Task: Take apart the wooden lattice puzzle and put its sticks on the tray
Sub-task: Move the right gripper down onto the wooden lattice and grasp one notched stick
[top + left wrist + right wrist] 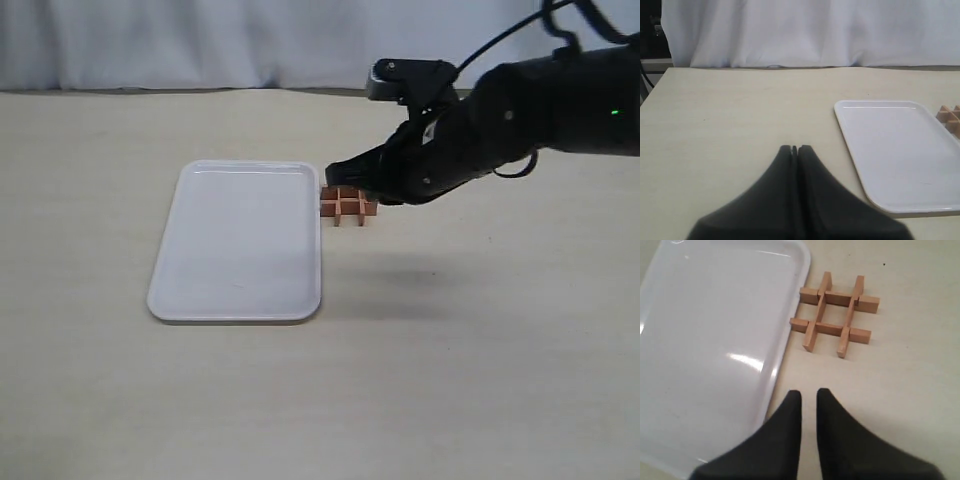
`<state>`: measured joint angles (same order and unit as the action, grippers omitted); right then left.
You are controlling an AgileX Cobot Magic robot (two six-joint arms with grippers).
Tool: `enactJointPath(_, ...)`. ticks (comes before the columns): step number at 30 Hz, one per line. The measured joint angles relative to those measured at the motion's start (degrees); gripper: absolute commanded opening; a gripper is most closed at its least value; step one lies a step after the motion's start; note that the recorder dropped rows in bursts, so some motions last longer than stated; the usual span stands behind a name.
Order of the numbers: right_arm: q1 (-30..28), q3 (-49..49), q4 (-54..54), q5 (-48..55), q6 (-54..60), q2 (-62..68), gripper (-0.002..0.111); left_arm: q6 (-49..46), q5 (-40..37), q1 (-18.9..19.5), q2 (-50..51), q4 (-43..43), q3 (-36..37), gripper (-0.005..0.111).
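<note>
The wooden lattice puzzle (347, 206) lies whole on the table, its four sticks interlocked in a hash shape, just off the tray's far right corner. The white tray (240, 240) holds nothing. My right gripper (335, 172) hovers well above the table, on the near side of the puzzle. In the right wrist view its fingers (809, 392) stand a little apart with nothing between them, short of the puzzle (835, 315) and beside the tray's rim (790, 325). My left gripper (794, 148) is shut and empty over bare table, well away from the tray (850, 130) and the puzzle's edge (950, 117).
A white curtain (200, 40) hangs behind the pale table (450, 360). The right arm's dark body (540, 110) reaches in from the right above the table. The left arm is out of the exterior view.
</note>
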<state>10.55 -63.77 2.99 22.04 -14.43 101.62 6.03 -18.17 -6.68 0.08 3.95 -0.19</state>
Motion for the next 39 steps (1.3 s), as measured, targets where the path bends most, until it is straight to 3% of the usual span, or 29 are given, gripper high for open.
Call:
enactJointPath(4, 0.8, -1.2, -6.6, -1.0, -8.9, 4.1, 0.052, 0.0, 0.0, 0.0, 0.0, 0.0, 0.0, 0.0)
enactJointPath(14, 0.8, -1.6, -10.7, -6.7, -11.7, 10.0, 0.034, 0.0, 0.0, 0.0, 0.0, 0.0, 0.0, 0.0)
enactJointPath(30, 0.7, -7.9, -12.3, -8.2, -11.8, 16.8, 0.034, 0.0, 0.0, 0.0, 0.0, 0.0, 0.0, 0.0)
enactJointPath(39, -2.4, -7.9, -12.7, -7.1, -12.0, 16.9, 0.034, 0.0, 0.0, 0.0, 0.0, 0.0, 0.0, 0.0)
